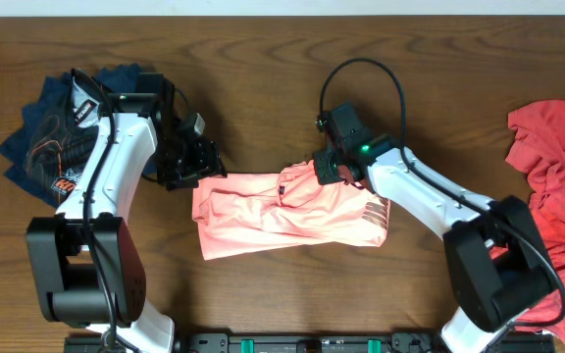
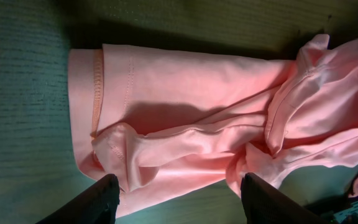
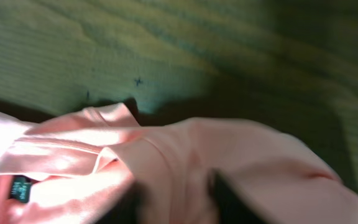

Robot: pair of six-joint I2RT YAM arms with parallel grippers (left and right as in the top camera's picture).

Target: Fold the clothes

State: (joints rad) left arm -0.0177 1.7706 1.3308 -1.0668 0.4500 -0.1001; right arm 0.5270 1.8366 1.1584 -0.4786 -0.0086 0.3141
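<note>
The light salmon-pink T-shirt [image 1: 282,211] lies crumpled and partly folded at the table's middle. My left gripper [image 1: 192,169] hovers at the shirt's upper left corner. In the left wrist view its fingers [image 2: 176,186] are wide open and empty, with the shirt [image 2: 185,118] spread just beyond them. My right gripper [image 1: 324,169] is at the shirt's upper middle, where a fold is bunched up. The right wrist view is blurred; the fingers [image 3: 176,186] are still part open, closing on pink cloth [image 3: 241,155] between them.
A dark blue printed garment [image 1: 52,127] lies at the back left, behind my left arm. A coral-red shirt [image 1: 557,176] lies heaped at the right edge. The table [image 1: 263,59] is dark brown wood.
</note>
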